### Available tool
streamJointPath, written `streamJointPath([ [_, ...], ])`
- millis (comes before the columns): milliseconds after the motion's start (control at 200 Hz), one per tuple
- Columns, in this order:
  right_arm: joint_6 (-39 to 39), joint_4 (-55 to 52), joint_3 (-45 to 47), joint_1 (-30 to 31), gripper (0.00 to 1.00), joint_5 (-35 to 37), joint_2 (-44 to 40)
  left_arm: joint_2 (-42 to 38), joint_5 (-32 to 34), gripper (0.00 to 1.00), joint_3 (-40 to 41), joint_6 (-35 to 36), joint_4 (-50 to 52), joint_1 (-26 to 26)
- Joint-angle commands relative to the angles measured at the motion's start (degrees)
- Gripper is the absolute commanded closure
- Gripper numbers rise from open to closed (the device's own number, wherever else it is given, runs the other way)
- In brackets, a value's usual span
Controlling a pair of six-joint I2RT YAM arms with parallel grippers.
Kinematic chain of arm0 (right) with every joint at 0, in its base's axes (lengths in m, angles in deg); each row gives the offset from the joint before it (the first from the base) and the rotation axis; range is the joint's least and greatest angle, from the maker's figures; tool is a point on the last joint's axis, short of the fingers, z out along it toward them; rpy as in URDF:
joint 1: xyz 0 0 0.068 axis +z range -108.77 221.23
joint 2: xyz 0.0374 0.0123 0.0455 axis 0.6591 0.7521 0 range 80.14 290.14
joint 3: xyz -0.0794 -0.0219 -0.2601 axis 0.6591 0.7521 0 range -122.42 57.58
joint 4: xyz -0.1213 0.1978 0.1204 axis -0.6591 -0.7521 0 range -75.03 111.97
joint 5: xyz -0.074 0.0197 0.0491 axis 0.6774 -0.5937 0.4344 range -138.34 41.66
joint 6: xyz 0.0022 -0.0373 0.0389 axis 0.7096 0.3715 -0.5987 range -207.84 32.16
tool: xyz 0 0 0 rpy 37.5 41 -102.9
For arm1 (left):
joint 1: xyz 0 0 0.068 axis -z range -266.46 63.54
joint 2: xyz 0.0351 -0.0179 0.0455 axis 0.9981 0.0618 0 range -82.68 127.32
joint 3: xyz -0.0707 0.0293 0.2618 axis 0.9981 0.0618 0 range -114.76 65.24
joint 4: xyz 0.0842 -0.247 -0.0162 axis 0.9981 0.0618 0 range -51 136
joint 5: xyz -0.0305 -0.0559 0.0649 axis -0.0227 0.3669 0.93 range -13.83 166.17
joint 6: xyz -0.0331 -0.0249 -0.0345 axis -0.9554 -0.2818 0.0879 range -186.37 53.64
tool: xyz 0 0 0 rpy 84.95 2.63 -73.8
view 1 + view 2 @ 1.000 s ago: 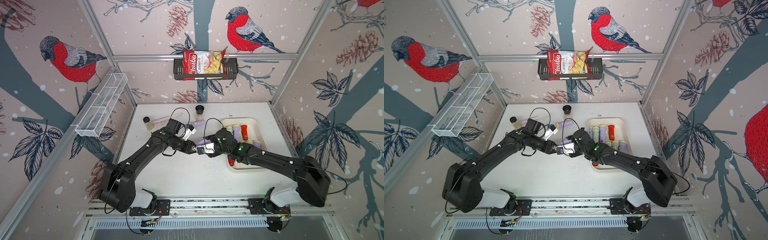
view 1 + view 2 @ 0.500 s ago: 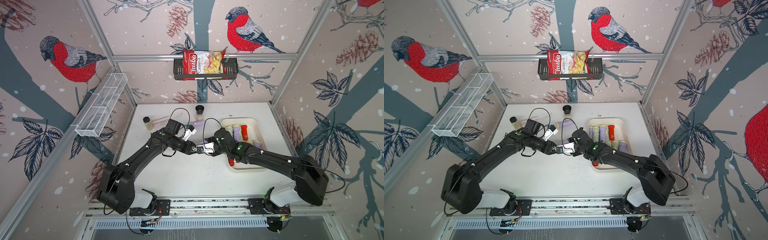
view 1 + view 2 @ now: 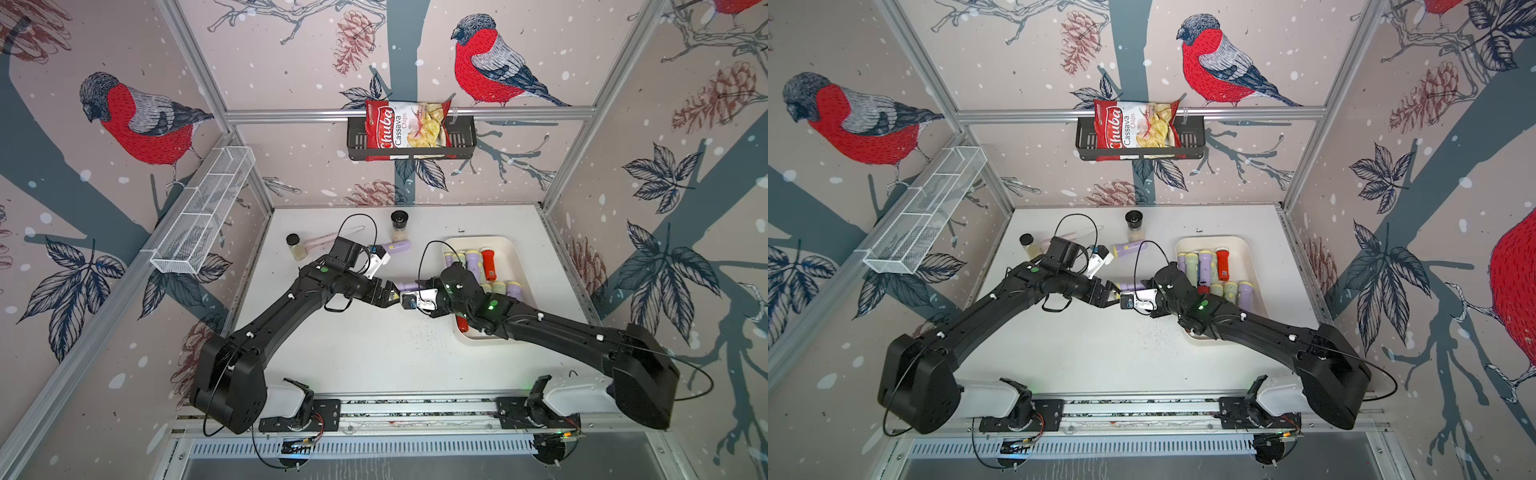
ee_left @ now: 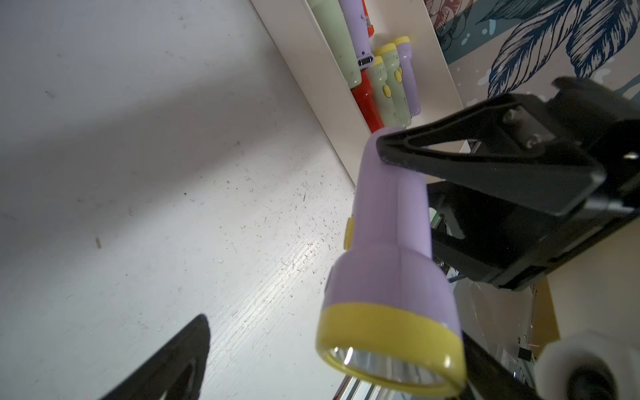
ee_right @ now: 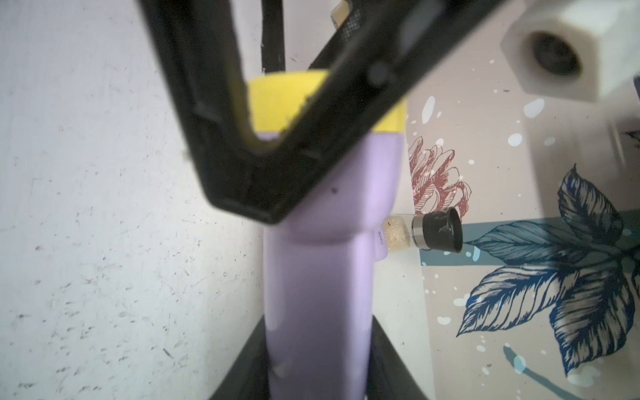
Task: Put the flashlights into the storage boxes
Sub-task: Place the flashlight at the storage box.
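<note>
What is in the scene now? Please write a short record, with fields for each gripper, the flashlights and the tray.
held lilac flashlight: between the two grippers, outside the tray
right gripper: shut on its handle
left gripper: open around its yellow head
cream tray: holds several flashlights, lilac, green and red
second lilac flashlight: lying on the table by a black-lidded jar

I find both arms stretched low from their bases at the near edge of the bench [image 3: 374, 353], converging on its middle. Left gripper [image 3: 394, 295]: jaws wide apart, gripping nothing. Right gripper [image 3: 417, 286]: jaws clamped on the handle of a lilac flashlight [image 4: 388, 221]. The two grippers face each other, tip to tip, almost touching.
</note>
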Motion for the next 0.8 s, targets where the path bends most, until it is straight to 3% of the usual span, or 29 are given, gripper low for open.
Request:
streamJointPath([
  [0, -12.4, 4.4, 1.9, -0.2, 0.68, -1.5, -1.1, -1.2, 5.7, 0.04, -0.5, -2.4, -3.2, -0.1],
  [145, -26.1, 8.1, 6.2, -0.9, 0.68, -3.9, -3.0, -3.0, 11.9, 0.04, -0.5, -6.2, -6.2, -0.1],
  [385, -55.7, 17.9, 10.4, -1.1, 0.71, -9.4, -3.6, -7.4, 22.3, 0.04, 5.0, -11.9, -17.2, -0.1],
  [625, -67.7, 20.2, 12.5, -1.8, 0.72, -8.4, -3.7, -9.7, 27.9, 0.04, 9.3, -15.0, -24.7, -0.1],
  [795, -74.8, 18.0, 11.1, -5.0, 0.72, -10.7, -2.7, -7.8, 28.2, 0.04, 9.9, -15.6, -27.5, -0.1],
])
